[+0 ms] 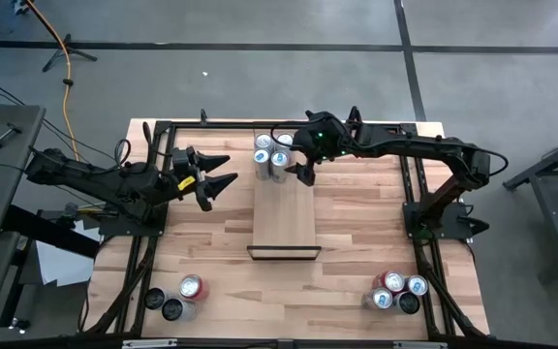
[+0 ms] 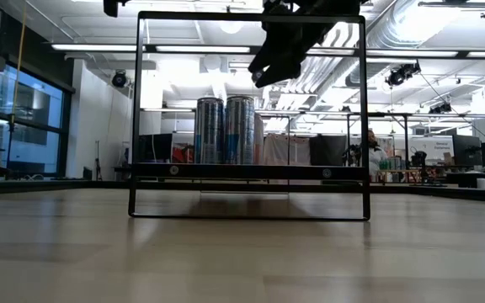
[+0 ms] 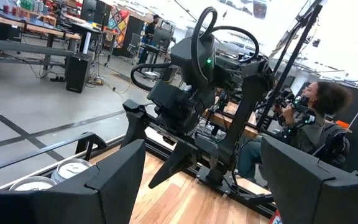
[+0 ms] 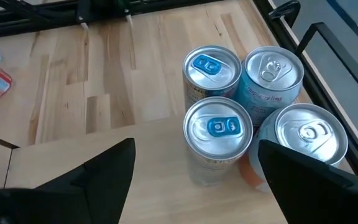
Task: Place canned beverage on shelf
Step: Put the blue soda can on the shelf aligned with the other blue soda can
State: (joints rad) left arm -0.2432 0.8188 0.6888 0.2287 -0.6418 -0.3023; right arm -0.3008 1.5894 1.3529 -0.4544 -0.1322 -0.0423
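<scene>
the right end effector (image 1: 295, 167) hangs released above four cans (image 1: 272, 155) on the shelf (image 1: 284, 218). it should lift straight up, bumping none. left end effector (image 1: 219, 178) waits, released.

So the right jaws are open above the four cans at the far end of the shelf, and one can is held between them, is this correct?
Not quite. The right gripper holds nothing. The right wrist view shows its jaws open with only bare gap between them, above the four cans, which all stand on the shelf. The rest is right.
</scene>
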